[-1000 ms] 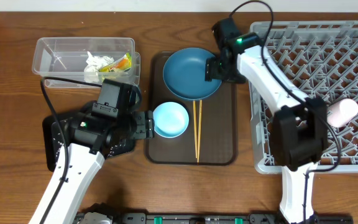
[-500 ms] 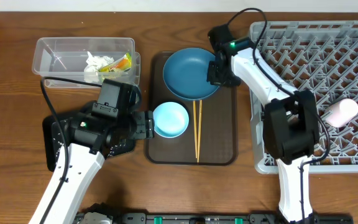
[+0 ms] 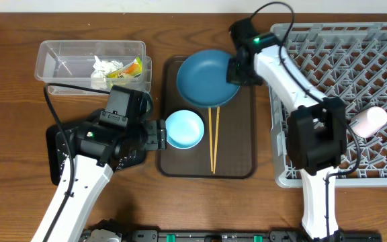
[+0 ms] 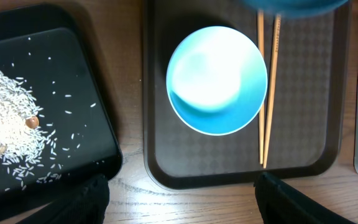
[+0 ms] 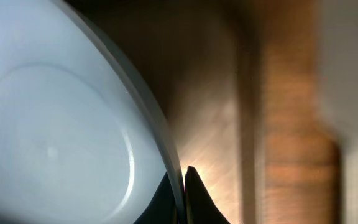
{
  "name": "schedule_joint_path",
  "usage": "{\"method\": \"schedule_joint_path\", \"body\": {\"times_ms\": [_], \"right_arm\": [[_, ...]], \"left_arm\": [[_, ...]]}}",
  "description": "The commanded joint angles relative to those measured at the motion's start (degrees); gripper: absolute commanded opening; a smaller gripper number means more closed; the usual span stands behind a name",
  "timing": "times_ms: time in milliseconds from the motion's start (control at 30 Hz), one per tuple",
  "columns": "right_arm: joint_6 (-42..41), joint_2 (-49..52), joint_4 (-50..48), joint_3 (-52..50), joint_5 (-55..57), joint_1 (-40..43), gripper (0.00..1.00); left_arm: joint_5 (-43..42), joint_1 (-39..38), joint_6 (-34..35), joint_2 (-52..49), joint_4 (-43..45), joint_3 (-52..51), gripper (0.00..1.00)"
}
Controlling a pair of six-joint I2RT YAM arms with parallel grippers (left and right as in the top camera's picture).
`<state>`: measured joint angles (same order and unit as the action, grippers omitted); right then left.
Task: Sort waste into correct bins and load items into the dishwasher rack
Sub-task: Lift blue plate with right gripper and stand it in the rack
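The round blue plate (image 3: 205, 78) lies at the far end of the brown serving tray (image 3: 237, 158), and my right gripper (image 3: 236, 70) is shut on its right rim. In the right wrist view the plate's rim (image 5: 160, 134) is pinched between the two dark fingertips (image 5: 194, 193). The white bowl with light blue outside (image 3: 184, 128) (image 4: 217, 79) sits upright on the tray. My left gripper (image 3: 158, 134) (image 4: 182, 205) hovers open high above the table near the bowl, holding nothing. Two chopsticks (image 3: 213, 141) (image 4: 267, 93) lie to the right of the bowl.
The grey dishwasher rack (image 3: 334, 60) fills the right side, with a pink cup (image 3: 369, 121) in it. The clear container (image 3: 66, 59) at back left holds a tissue (image 3: 103, 70) and a wrapper (image 3: 127, 68). The black tray (image 4: 86, 68) holds rice scraps (image 4: 8, 102).
My right gripper has closed on the plate's right rim. The left arm and the bowl have stayed where they were.
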<state>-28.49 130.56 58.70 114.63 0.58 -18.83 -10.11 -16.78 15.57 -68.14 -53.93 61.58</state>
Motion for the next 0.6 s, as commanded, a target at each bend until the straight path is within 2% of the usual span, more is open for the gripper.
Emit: {"method": "schedule_joint_path", "body": {"times_ms": [0, 300, 567], "right_arm": [[8.41, -7.04, -0.31, 6.32, 2.01, 4.13, 0.01], [29.49, -18.93, -7.5, 9.44, 22.58, 11.41, 0.01], [41.7, -19.89, -14.53, 9.33, 43.78, 18.32, 0.01]], "left_arm": [[0.5, -0.02, -0.48, -0.24, -0.24, 0.52, 0.78], [0.5, -0.02, -0.5, -0.24, -0.24, 0.52, 0.78], [0.26, -0.02, -0.5, -0.24, -0.26, 0.52, 0.78]]}}
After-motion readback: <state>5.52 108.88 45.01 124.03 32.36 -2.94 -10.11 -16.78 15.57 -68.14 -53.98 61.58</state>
